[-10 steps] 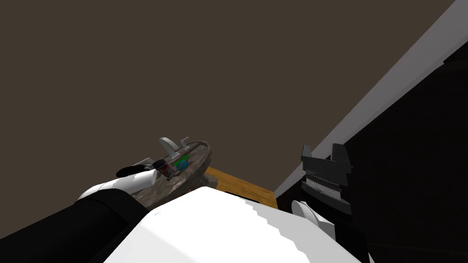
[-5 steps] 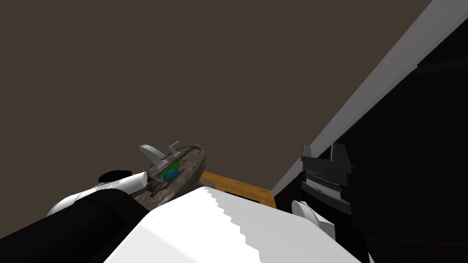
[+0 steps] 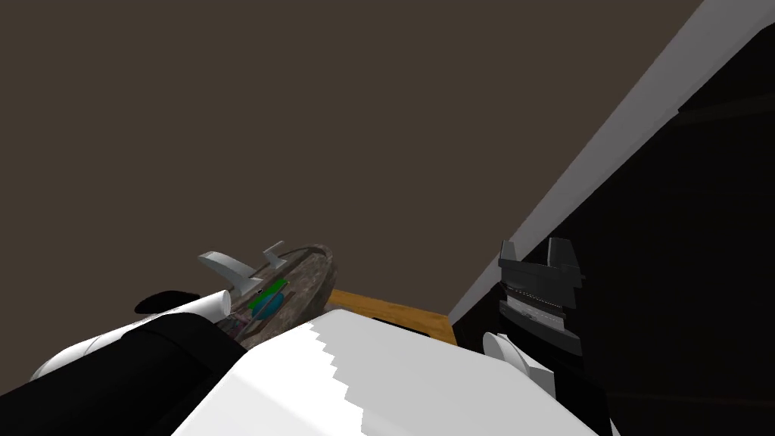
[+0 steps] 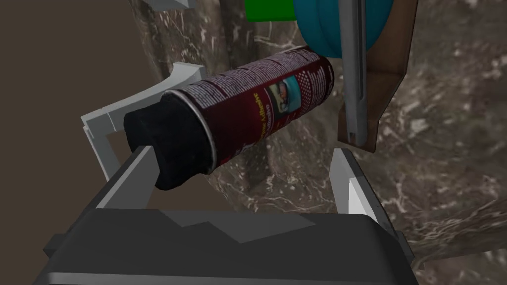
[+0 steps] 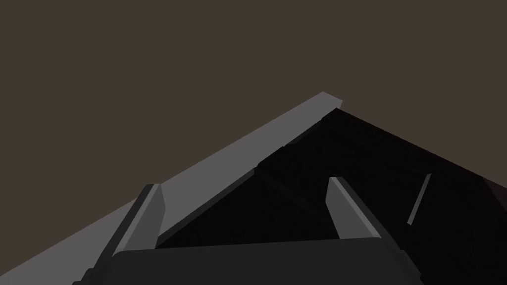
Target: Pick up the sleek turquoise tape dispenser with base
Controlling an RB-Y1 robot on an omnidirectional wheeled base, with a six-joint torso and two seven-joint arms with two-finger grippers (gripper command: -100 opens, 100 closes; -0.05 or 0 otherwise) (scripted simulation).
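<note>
Tape dispenser [image 4: 319, 24], turquoise on a brown base, sits on the round marbled table [image 4: 435, 123], just beyond the left gripper [image 4: 242, 151]. The gripper's fingers are spread wide and hold nothing. A dark red spray can [image 4: 257, 109] lies between the two, touching the dispenser. A green block [image 4: 267, 9] is beside it. The right gripper [image 5: 246, 183] is well apart, its fingers also spread.

The turquoise tape dispenser [image 4: 318, 24], round on a brown base, sits on the marbled tabletop [image 4: 445, 123] beside a maroon can [image 4: 257, 109].
</note>
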